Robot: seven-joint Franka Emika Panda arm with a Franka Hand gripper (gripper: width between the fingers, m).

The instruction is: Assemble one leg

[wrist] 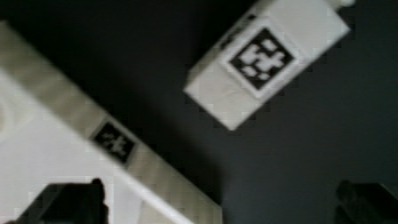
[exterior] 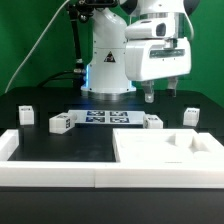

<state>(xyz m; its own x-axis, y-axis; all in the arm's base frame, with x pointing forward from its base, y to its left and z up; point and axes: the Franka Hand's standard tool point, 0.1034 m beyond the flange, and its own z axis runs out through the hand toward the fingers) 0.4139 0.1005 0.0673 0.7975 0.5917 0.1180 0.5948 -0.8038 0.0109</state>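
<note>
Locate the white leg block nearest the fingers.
The small white plastic leg block stands at the exterior view's right end of the thin white marker board, below the fingers.

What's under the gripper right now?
A leg lies tag-up on the black table below the open gripper, ahead of the fingers and not touched. Its underside is hidden.

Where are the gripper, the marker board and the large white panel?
gripper point(exterior: 160, 94): exterior view, midway between its fingertips
marker board point(exterior: 105, 118): exterior view, middle of the board
large white panel point(exterior: 140, 150): exterior view, bare flat surface
</note>
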